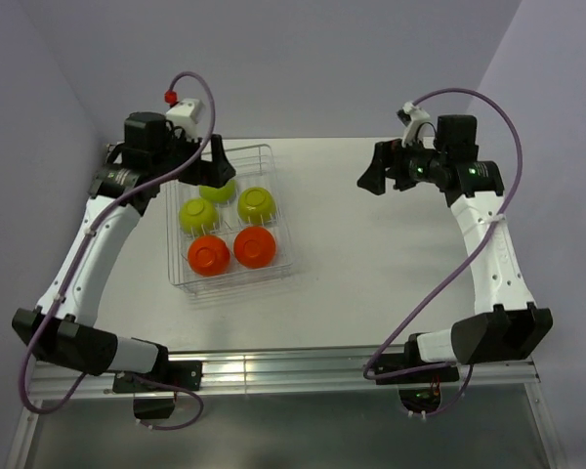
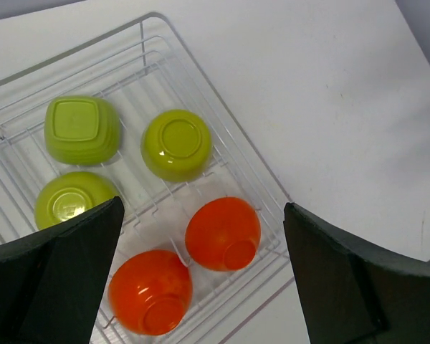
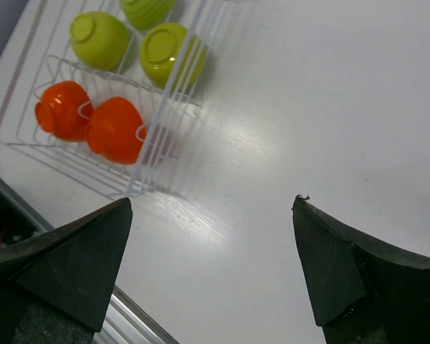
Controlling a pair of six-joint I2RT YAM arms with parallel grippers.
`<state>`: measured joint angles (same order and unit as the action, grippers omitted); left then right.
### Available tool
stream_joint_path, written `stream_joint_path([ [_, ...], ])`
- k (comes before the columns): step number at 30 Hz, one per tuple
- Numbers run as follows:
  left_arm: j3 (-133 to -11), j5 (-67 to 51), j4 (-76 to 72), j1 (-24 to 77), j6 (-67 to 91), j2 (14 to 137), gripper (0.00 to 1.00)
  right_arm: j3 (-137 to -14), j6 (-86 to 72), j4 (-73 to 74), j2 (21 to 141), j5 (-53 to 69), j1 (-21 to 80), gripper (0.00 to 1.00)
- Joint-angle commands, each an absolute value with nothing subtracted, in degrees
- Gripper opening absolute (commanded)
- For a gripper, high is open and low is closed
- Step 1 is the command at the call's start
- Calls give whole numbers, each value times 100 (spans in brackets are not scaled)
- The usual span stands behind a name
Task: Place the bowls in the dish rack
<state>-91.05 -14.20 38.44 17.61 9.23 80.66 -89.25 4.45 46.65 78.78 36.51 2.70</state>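
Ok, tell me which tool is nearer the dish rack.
Left. The left tool hangs open right above the dish rack, at its far end; the right tool is off to the rack's right, over the table.

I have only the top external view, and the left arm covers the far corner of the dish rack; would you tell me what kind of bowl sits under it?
Observer: The left wrist view shows a lime green bowl with a squarish base and ridged sides, lying bottom up in the dish rack.
Operator: Thank you. Is the left pincer holding anything?
Observer: No. The left pincer is open, its jaws wide apart, with only the loaded rack below.
Operator: And the right pincer?
Observer: Its own camera shows the right pincer open and empty, with only bare table between the jaws.
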Motion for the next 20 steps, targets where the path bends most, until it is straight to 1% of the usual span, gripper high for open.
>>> stream_joint_path([
  [1,-8589,-2599,4148,1041,511,7604,99,-8492,851,4781,7375,3358,36,100],
  [2,-8491,-2950,4262,872,431,7533,99,-8186,896,4816,7217,3323,-174,100],
  [3,-8255,-3023,4393,722,291,7471,99,-8026,940,4816,7138,3235,-237,100],
  [4,-8140,-3058,4464,486,229,7331,100,-7850,1045,4808,7058,3165,-290,100],
  [8,-7568,-2979,4509,45,62,6927,99,-6937,1221,4694,6602,2778,-466,100],
  [10,-7314,-2979,4579,-174,-263,6707,100,-6637,1274,4580,6461,2611,-518,100],
  [14,-6918,-2918,4571,-272,-492,6478,99,-5952,1371,4334,6179,2426,-527,100],
  [20,-6416,-2944,4185,-299,-413,6267,99,-5739,1661,4395,6100,2373,-527,100],
])
